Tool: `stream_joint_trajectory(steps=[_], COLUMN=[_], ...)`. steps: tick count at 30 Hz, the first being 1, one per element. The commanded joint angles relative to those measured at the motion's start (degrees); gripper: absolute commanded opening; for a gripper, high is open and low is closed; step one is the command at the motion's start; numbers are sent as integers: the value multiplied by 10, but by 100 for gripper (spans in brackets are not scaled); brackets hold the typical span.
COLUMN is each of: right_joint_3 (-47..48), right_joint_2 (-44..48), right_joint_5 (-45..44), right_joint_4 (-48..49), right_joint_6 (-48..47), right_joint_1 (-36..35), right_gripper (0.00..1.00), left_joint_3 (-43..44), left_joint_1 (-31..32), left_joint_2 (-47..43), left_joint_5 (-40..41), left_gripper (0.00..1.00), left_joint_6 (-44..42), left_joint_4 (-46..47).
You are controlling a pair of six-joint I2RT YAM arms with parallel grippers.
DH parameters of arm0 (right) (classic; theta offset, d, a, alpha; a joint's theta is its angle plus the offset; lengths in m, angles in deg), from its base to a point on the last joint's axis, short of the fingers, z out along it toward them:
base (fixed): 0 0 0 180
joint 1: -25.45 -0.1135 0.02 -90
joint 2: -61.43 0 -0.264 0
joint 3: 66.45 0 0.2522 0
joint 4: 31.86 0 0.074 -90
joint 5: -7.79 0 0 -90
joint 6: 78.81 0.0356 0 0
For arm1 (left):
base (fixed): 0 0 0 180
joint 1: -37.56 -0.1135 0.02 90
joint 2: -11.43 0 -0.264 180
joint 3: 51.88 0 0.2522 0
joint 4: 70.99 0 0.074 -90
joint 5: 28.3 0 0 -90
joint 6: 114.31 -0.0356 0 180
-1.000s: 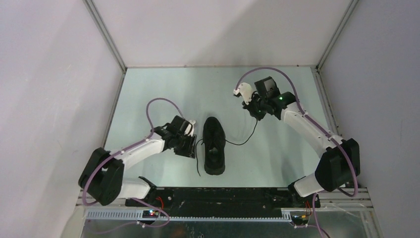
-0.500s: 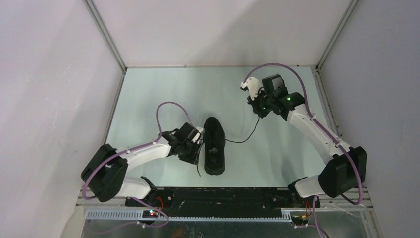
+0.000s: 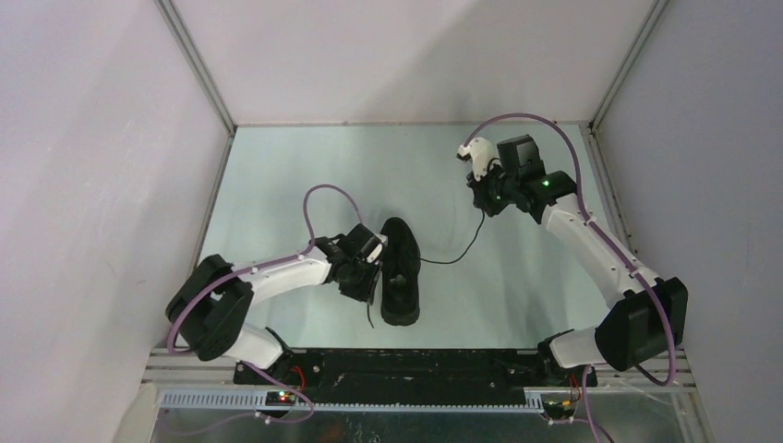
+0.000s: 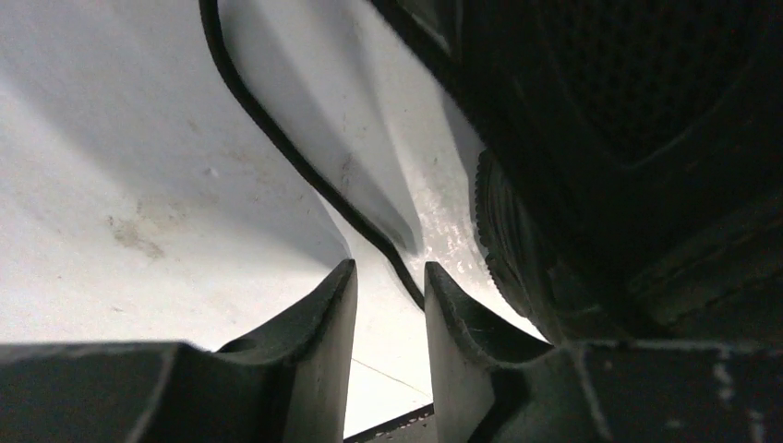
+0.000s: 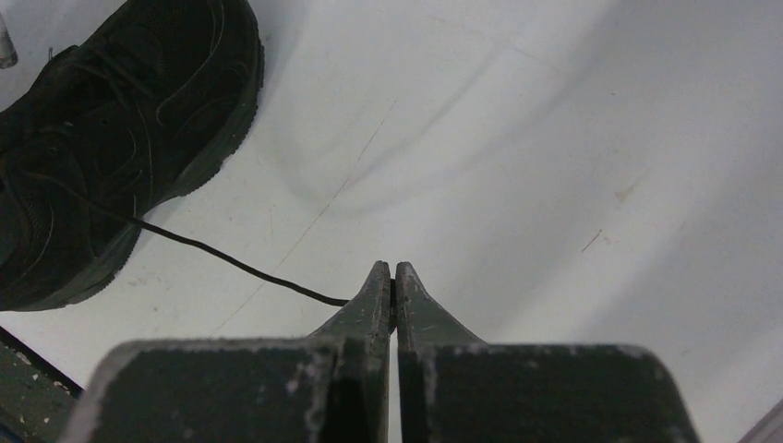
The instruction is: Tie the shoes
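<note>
The black shoe (image 3: 399,270) lies mid-table, toe pointing away from the arm bases. My left gripper (image 3: 369,277) is low against the shoe's left side. In the left wrist view it (image 4: 390,277) is open with a narrow gap, and the left lace (image 4: 277,138) runs down the table into that gap, unclamped; the shoe's sole (image 4: 591,185) is just to the right. My right gripper (image 3: 481,199) is up at the far right, shut on the end of the right lace (image 3: 454,257). In the right wrist view the lace (image 5: 231,263) runs from the shoe (image 5: 102,120) to the closed tips (image 5: 394,274).
The pale green table (image 3: 295,175) is walled by white panels on three sides. A black base rail (image 3: 415,365) runs along the near edge. The loose end of the left lace trails toward the near edge (image 3: 371,318).
My left gripper has moved right, up against the shoe's left side and over the left lace. My right gripper has risen a little, keeping hold of the right lace.
</note>
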Motion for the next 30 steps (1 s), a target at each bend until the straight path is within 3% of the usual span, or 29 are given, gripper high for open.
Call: stream_joint_trajectory(steps=[1, 3, 5, 11, 17, 21, 22, 23, 24, 25, 30], right_joint_3=[10, 10, 10, -12, -69, -86, -86, -86, -86, -86, -69], right_joint_2=[5, 4, 3, 1, 17, 32, 30, 28, 29, 34, 85], right_joint_5=[10, 10, 15, 62, 133, 95, 88, 72, 57, 50, 11], right_joint_4=[23, 27, 26, -7, -79, -85, -90, -94, -104, -109, -122], right_joint_6=[23, 31, 34, 32, -87, -140, -147, -165, -176, -195, -242], right_joint_1=[8, 11, 14, 19, -23, -53, -55, -56, -57, -59, -73], right_gripper=[0, 0, 0, 0, 0, 4, 7, 17, 24, 34, 60], left_joint_3=[31, 35, 45, 88, 88, 72, 51, 43, 31, 27, 0], left_joint_1=[6, 6, 5, -15, -80, -94, -95, -94, -92, -90, -67], left_joint_2=[29, 31, 37, 8, -78, -115, -139, -151, -165, -167, -125], left_joint_5=[0, 8, 12, 35, 31, 26, 27, 32, 37, 34, -26], left_gripper=[36, 11, 1, 0, 0, 0, 8, 16, 33, 39, 47], left_joint_6=[9, 15, 15, -54, -165, -125, -107, -99, -85, -79, -16], left_joint_4=[-14, -26, -41, -106, -100, -104, -92, -77, -72, -66, -51])
